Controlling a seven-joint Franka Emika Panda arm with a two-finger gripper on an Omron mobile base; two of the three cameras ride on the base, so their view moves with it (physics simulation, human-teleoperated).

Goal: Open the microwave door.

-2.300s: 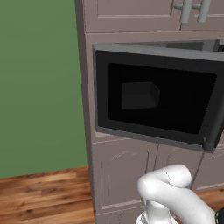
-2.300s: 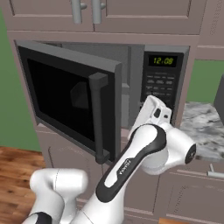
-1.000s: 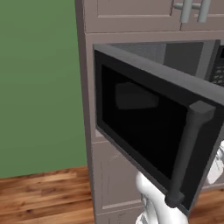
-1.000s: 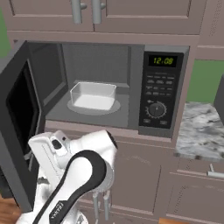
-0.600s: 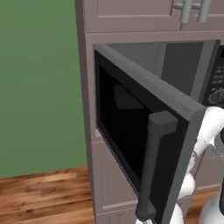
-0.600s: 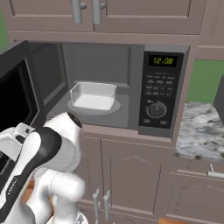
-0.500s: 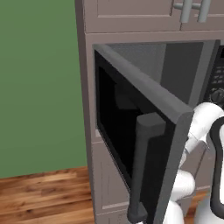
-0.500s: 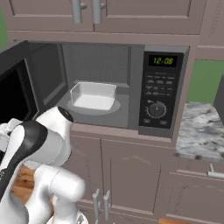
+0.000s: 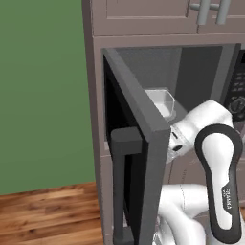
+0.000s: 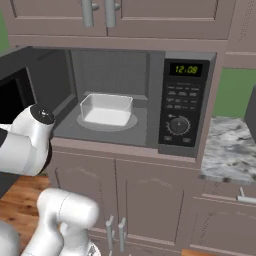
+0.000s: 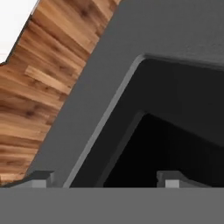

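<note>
Microwave door [image 9: 143, 143], matte grey slab with black glass, stands wide; claw [image 11: 105, 177] fingertips parted, empty.

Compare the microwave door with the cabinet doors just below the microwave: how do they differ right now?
The microwave door stands swung wide open; the lower cabinet doors are shut flush. The microwave door is dark grey with a dark bar handle; the cabinet doors are mauve-brown with silver handles. Both are flat rectangular panels with vertical handles.

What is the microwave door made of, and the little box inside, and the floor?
The microwave door looks like matte dark grey metal or plastic around a shiny black window, probably glass. The little box looks like clear or frosted plastic or glass: pale, see-through walls. The floor looks like polished wood, with brown planks and grain. Everything is rendered, so these are guesses.
</note>
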